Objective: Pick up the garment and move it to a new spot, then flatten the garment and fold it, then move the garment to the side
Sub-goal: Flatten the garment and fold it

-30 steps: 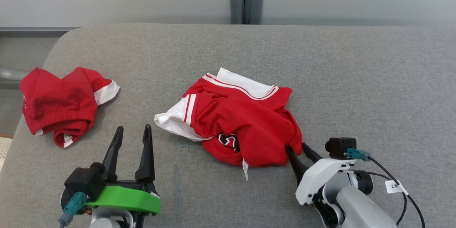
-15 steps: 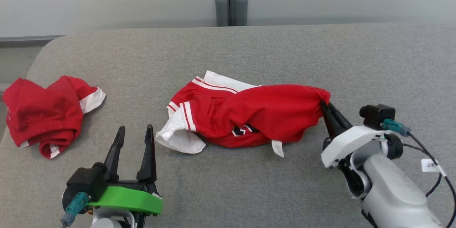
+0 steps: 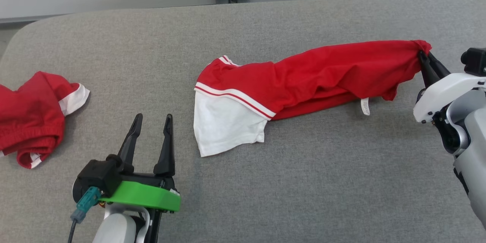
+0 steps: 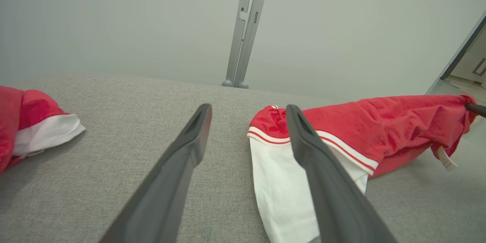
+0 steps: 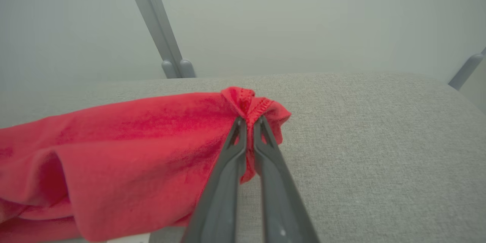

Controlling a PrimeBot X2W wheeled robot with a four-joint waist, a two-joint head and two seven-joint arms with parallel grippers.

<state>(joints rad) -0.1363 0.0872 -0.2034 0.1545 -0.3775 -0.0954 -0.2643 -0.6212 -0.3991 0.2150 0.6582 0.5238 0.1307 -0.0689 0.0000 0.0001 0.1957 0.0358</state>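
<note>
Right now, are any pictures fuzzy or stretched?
Head view: sharp, even light, a soft shadow under the garment. Left wrist view: the wide lens makes the left gripper look huge. Right wrist view: the right gripper is crisp, the near cloth blurry.

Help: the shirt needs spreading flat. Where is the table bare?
Bare: the near stretch of table between the left claw and right claw, and the far strip behind the stretched garment. Crowded: the left edge, by the second red garment.
</note>
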